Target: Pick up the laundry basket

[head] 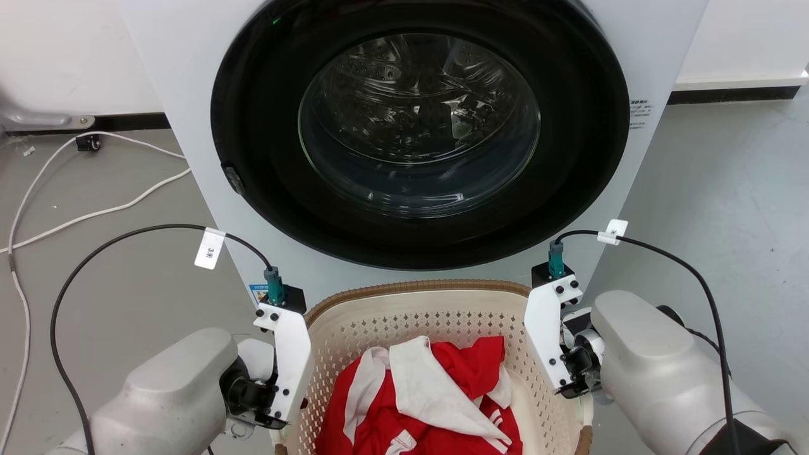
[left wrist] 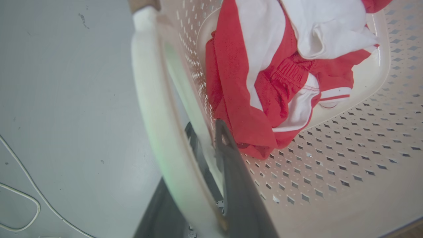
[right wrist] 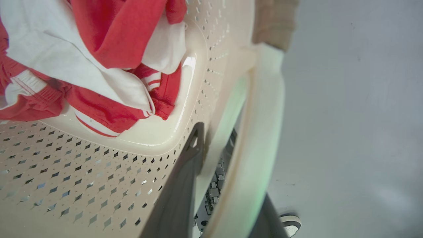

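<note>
The laundry basket (head: 417, 289), cream with perforated walls and a brown woven-look rim, sits low in the head view in front of the washer, holding red and white clothes (head: 436, 398). My left gripper (head: 287, 414) is at its left side and my right gripper (head: 572, 388) at its right side. In the left wrist view, the white side handle (left wrist: 152, 109) runs between the two dark fingers of my left gripper (left wrist: 195, 188), one inside the wall and one outside. The right wrist view shows my right gripper (right wrist: 224, 198) clamped the same way on the other handle (right wrist: 261, 132).
A white front-loading washing machine (head: 189, 95) with its round glass door (head: 417, 126) closed stands right behind the basket. White cables (head: 38, 189) trail over the grey floor on the left. A shoe-like tip (right wrist: 290, 224) shows on the floor by the right handle.
</note>
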